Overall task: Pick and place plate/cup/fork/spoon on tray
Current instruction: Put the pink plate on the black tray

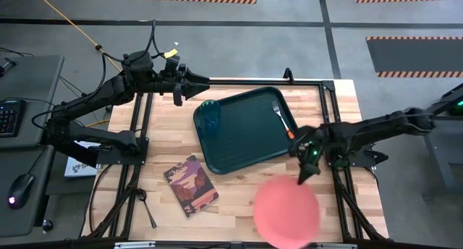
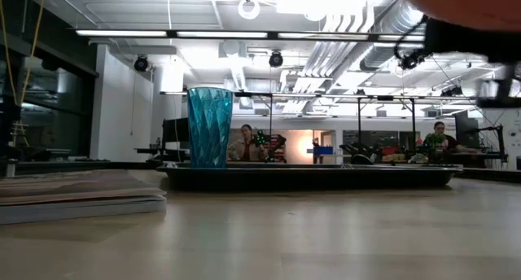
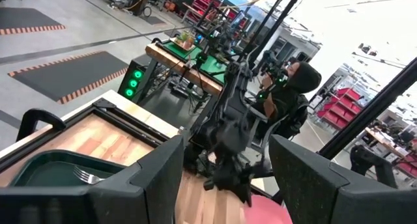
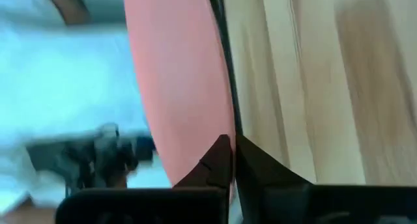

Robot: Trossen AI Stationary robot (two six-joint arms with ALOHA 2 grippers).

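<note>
Near table front | right hand (image 1: 303,178) grasping plate (image 1: 286,211) (rim cut off) | left hand (image 1: 205,81) released

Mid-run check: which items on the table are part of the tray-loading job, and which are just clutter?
Job items: tray; cup and fork, both on the tray; plate, gripped at its rim by the right gripper; spoon, on the table.

Clutter: book, beside the tray.
</note>
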